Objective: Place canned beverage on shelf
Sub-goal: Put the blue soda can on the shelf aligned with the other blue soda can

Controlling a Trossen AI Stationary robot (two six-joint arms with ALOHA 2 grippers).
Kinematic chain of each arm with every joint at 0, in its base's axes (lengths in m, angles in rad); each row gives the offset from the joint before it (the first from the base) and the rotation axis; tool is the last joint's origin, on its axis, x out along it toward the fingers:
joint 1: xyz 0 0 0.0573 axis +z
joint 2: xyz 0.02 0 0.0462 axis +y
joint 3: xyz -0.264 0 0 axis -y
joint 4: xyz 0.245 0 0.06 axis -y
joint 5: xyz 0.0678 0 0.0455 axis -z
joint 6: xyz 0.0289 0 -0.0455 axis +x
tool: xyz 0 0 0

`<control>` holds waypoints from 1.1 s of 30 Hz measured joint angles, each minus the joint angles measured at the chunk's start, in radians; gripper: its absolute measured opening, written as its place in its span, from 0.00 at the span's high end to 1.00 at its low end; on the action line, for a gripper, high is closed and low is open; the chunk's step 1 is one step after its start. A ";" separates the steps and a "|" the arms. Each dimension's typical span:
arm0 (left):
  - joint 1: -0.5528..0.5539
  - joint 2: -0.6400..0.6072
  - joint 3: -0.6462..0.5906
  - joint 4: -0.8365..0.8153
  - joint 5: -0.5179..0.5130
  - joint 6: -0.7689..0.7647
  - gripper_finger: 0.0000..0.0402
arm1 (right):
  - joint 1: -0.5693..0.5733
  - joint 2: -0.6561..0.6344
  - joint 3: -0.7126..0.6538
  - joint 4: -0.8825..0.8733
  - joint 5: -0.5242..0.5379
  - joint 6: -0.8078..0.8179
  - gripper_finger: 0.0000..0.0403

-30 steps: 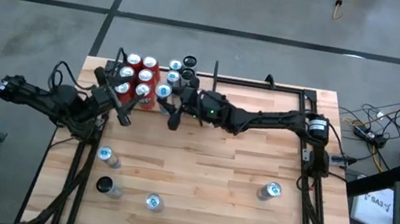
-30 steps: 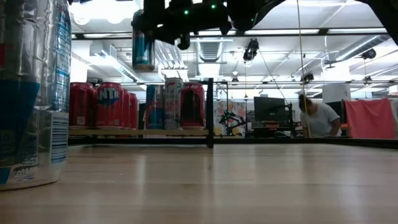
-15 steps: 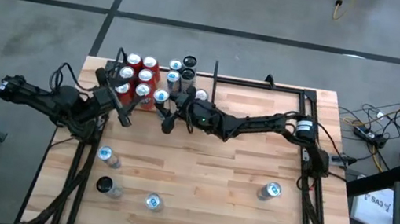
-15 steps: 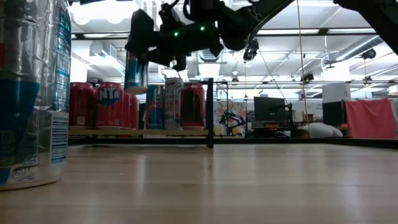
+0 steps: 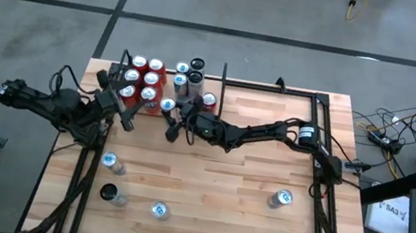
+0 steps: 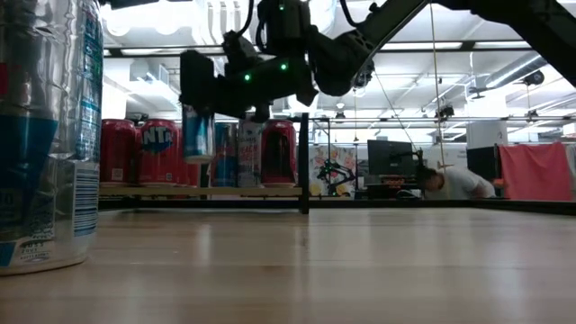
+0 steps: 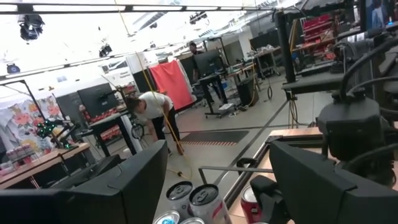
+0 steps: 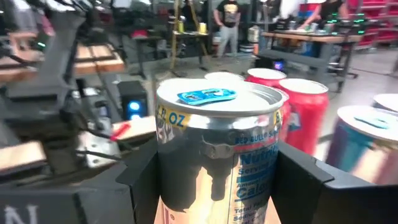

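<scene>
Holding a silver and blue canned beverage point(image 8: 217, 155) between both fingers, right claw point(image 5: 169, 111) hung above the tabletop point(image 5: 222, 185), at about eleven o'clock from the tabletop's middle in the high view. Seen in the low view as a can point(image 6: 198, 133) held off the planks, in front of the shelf point(image 6: 202, 190) and level with the cans standing on it. Stood just at the front edge of the shelf point(image 5: 159, 84), a narrow black-framed bay at the tabletop's eleven o'clock corner, already carrying red cans point(image 5: 144, 74) and silver cans point(image 5: 187, 79). Left claw point(image 5: 124, 114) waited at nine o'clock from the held can, near the shelf's front, fingers point(image 7: 134, 186) spread wide and gripping nothing. Four more cans point(image 5: 109, 161) stood apart toward six o'clock.
</scene>
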 joint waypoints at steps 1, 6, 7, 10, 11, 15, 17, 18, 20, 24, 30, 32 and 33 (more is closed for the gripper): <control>0.000 -0.006 -0.004 -0.004 0.000 0.000 0.33 | 0.001 0.003 0.000 -0.004 0.021 -0.005 0.45; 0.000 -0.026 -0.006 -0.044 0.001 -0.005 0.33 | 0.012 0.005 -0.002 -0.026 0.066 -0.049 0.45; 0.000 -0.026 -0.006 -0.060 0.001 -0.012 0.33 | 0.014 0.005 -0.002 -0.026 0.066 -0.059 0.45; 0.000 -0.024 -0.006 -0.149 0.054 -0.045 0.33 | 0.019 -0.001 -0.003 -0.033 0.065 -0.078 0.45; 0.000 -0.024 -0.006 -0.189 0.096 -0.053 0.33 | 0.021 -0.006 -0.004 -0.035 0.062 -0.089 0.45; 0.001 -0.013 -0.007 -0.283 0.264 -0.077 0.33 | 0.036 -0.028 -0.004 -0.040 0.059 -0.138 0.45; 0.002 -0.012 -0.013 -0.296 0.338 -0.077 0.33 | 0.049 -0.033 -0.004 -0.041 0.058 -0.164 0.45; 0.003 -0.010 -0.016 -0.294 0.361 -0.077 0.33 | 0.057 -0.036 -0.004 -0.044 0.058 -0.177 0.45; 0.014 -0.004 -0.023 -0.282 0.372 -0.075 0.33 | 0.070 -0.040 -0.004 -0.048 0.058 -0.204 0.45; 0.057 0.001 -0.052 -0.214 0.426 -0.079 0.33 | 0.091 -0.052 -0.004 -0.043 0.055 -0.233 0.45; 0.174 0.035 -0.083 -0.150 0.588 -0.142 0.33 | 0.097 -0.057 -0.004 -0.047 0.059 -0.248 0.45; 0.214 0.052 -0.083 -0.144 0.610 -0.162 0.33 | 0.098 -0.057 -0.004 -0.046 0.058 -0.248 0.45; 0.234 0.062 -0.083 -0.142 0.646 -0.170 0.33 | 0.099 -0.057 -0.004 -0.045 0.058 -0.248 0.45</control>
